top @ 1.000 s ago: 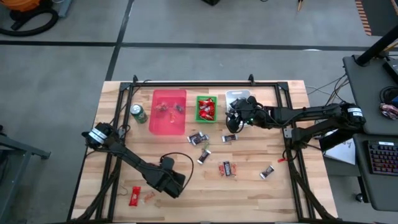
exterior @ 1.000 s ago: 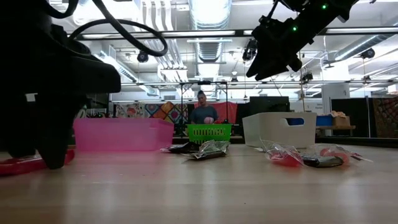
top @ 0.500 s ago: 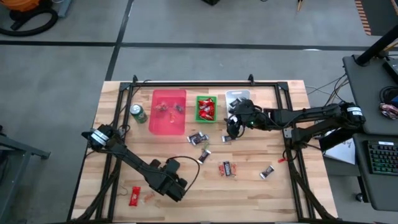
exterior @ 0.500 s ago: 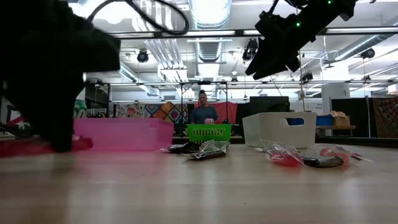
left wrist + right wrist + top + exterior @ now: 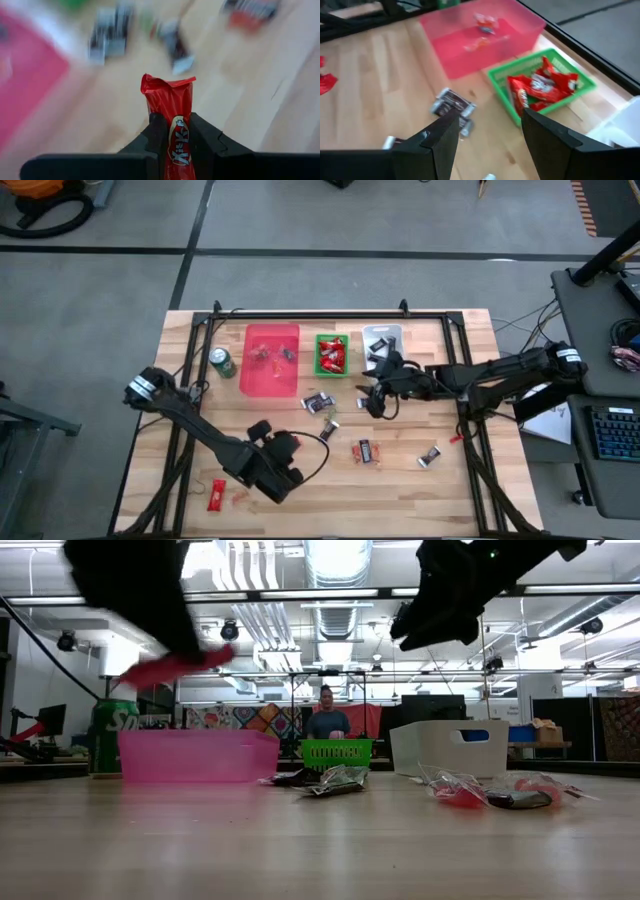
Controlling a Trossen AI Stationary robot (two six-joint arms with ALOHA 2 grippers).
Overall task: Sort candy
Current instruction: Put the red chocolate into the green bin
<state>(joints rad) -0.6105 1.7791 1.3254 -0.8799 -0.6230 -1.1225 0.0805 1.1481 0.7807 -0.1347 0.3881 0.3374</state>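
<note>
maybe half sorted: left gripper [image 5: 171, 131] pinching a red kitkat [image 5: 172, 117], right gripper [image 5: 487, 131] partly open, several candies [image 5: 366, 450] loose on the table [image 5: 450, 480].

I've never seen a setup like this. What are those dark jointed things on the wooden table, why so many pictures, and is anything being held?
They are two robot arms, each ending in a two-finger gripper. One picture looks straight down, one looks level across the table top, and two come from cameras on the wrists.

On the table stand a pink bin, a green basket of red sweets, a white bin and a green can, with loose wrapped candy scattered about.

The left gripper is shut on a red KitKat bar, lifted off the table. The right gripper is open and empty, above the candy near the bins.
</note>
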